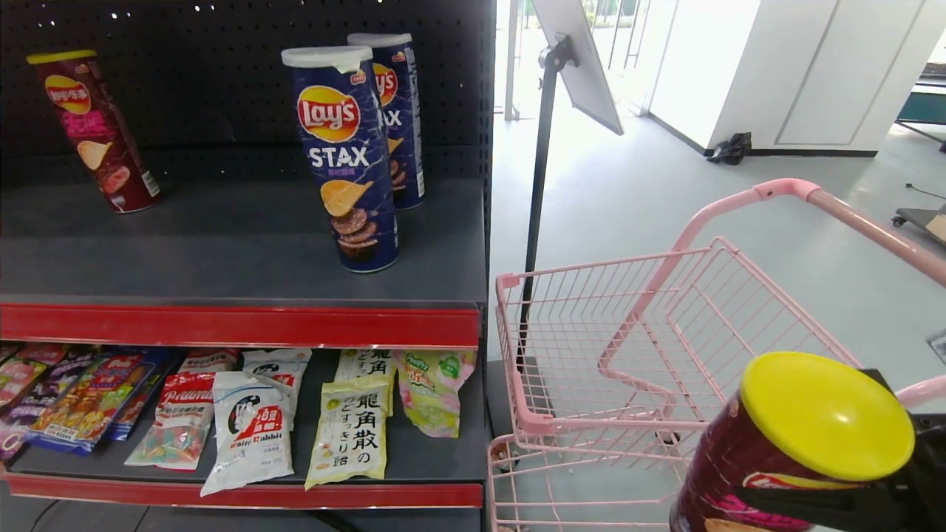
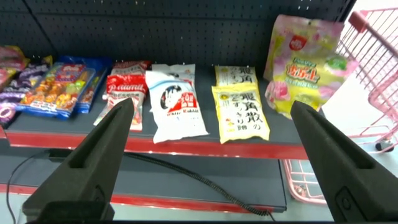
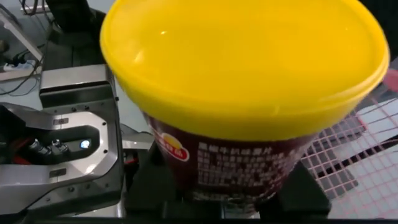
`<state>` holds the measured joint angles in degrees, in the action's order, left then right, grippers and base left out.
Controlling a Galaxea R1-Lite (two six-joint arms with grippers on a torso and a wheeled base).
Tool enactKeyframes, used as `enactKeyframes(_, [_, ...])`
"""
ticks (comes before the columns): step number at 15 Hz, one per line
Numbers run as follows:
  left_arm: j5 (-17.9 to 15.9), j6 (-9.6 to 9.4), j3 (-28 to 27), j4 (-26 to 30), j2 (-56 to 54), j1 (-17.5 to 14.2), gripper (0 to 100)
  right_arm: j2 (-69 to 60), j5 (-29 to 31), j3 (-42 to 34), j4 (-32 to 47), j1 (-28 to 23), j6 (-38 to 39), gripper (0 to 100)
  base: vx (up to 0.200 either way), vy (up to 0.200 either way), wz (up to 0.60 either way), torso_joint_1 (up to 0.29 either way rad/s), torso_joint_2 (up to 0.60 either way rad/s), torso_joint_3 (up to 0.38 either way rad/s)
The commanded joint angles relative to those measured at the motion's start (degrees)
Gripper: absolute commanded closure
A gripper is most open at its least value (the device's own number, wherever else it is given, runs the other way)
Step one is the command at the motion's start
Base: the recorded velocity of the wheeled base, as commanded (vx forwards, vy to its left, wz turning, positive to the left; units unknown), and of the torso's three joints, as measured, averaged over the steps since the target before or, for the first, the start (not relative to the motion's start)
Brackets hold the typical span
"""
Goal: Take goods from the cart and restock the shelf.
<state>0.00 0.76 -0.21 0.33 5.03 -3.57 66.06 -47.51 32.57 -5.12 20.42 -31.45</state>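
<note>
My right gripper (image 1: 835,504) is shut on a maroon chip can with a yellow lid (image 1: 794,443), held upright over the near right corner of the pink cart (image 1: 591,355). In the right wrist view the can's lid (image 3: 242,56) is close up, with my gripper (image 3: 230,200) clamped high on its body. On the upper shelf (image 1: 244,258) stand two blue chip cans (image 1: 344,155) and, at the far left, a matching maroon can (image 1: 96,129). My left gripper (image 2: 211,106) is open and holds nothing, facing the lower shelf's snack bags (image 2: 177,102).
The lower shelf (image 1: 414,451) holds several snack bags lying flat. A black sign stand (image 1: 543,162) rises between the shelf's right end and the cart. The cart basket looks bare inside. Open grey floor (image 1: 739,214) lies beyond the cart.
</note>
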Motion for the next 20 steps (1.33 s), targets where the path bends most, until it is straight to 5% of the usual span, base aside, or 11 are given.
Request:
enactKeyframes(1, [0.0,0.04,0.0,0.0,0.0,0.0,0,3.6,2.0,4.3,0.0,3.8,0.4,100,0.0,0.0,0.0,0.217,-0.53,-0.334])
enactKeyframes(6, [0.0,0.04,0.0,0.0,0.0,0.0,0,7.0,4.3,10.9,0.1,9.8,1.8,100,0.0,0.0,0.0,0.232,-0.57,-0.339])
enactKeyframes(12, [0.0,0.04,0.0,0.0,0.0,0.0,0,6.5,5.0,10.3,0.0,10.3,2.0,100,0.0,0.0,0.0,0.219,-0.52,-0.286])
enactKeyframes(20, [0.0,0.04,0.0,0.0,0.0,0.0,0,6.5,6.7,10.4,-4.1,9.3,5.1,100,0.0,0.0,0.0,0.011,-0.02,-0.013])
